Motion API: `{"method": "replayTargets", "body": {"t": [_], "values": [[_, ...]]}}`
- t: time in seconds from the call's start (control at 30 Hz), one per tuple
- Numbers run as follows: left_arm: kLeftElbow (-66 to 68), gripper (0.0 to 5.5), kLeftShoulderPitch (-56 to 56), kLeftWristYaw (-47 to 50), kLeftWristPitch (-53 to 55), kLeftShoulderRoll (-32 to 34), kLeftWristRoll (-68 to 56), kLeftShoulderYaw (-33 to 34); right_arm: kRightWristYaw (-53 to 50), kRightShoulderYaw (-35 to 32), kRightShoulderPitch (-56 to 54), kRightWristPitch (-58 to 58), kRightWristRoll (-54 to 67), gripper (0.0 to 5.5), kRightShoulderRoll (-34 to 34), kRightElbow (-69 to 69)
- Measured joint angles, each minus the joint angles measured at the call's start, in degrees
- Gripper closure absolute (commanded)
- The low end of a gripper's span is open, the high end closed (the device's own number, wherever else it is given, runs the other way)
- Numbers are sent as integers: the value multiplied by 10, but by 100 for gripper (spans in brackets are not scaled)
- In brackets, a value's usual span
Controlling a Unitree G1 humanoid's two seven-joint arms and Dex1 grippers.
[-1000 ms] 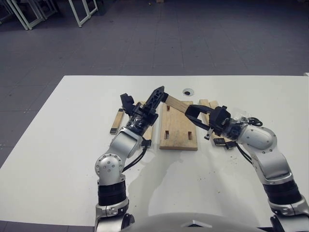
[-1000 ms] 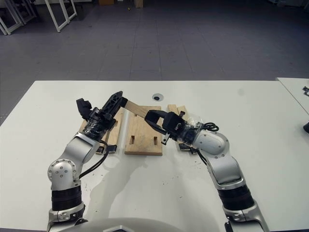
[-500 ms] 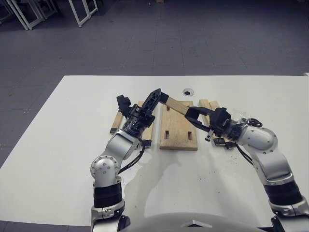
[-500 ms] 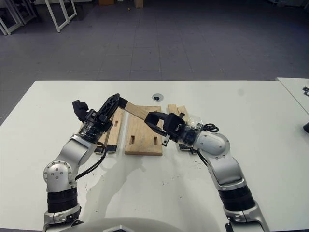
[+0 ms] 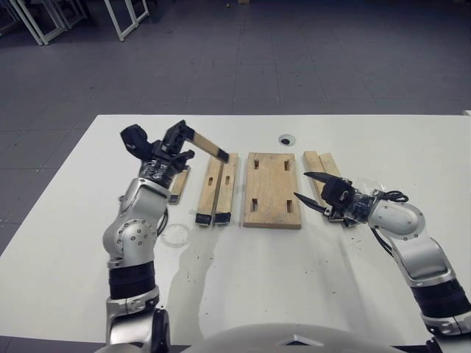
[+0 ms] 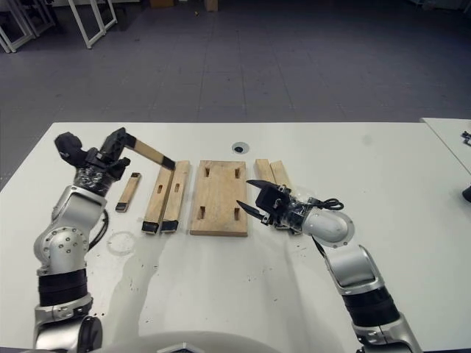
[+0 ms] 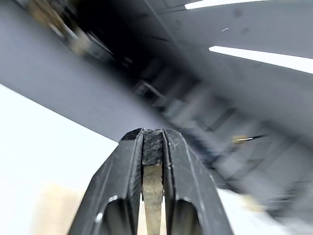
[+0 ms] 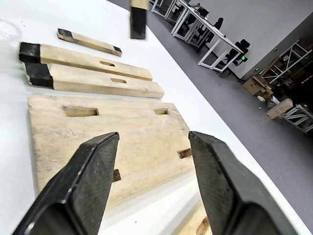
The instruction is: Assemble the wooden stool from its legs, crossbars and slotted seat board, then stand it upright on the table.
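Note:
My left gripper (image 5: 177, 135) is shut on one end of a wooden crossbar (image 6: 146, 152), held in the air over the table's left part. The bar's black-tipped far end (image 8: 138, 19) points toward the middle. The slotted seat board (image 5: 271, 190) lies flat at the centre. Two legs (image 6: 168, 194) with black ends lie side by side just left of it, and a short crossbar (image 6: 129, 191) lies further left. My right gripper (image 5: 300, 186) is open, low at the board's right edge, with nothing between its fingers. The left wrist view has the fingers (image 7: 129, 171) clamped on the bar's end.
Two more wooden pieces (image 6: 271, 170) lie right of the board, behind my right gripper. A round cable hole (image 5: 285, 139) sits in the white table (image 5: 368, 140) beyond the board. A faint ring mark (image 6: 120, 243) shows near the left arm. Bare tabletop stretches toward me.
My left arm has swung left, carrying the crossbar off from over the seat board. My right gripper has come away from the bar's far end, drawn back right and lowered.

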Motion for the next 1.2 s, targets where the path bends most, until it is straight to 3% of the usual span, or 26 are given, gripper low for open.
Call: {"method": "replayTargets", "body": {"t": [0.23,0.73,1.2], "values": [[-34,508,29,13,-9,-4,124,-47,-10,-1,11,0,-6,288,0,4],[65,509,34,-27,-56,-42,192,-58,-10,-1,12,4,-8,288,0,4],[16,509,-45,64,158,-33,269,-93,-31,0,13,16,-22,288,8,3]]}}
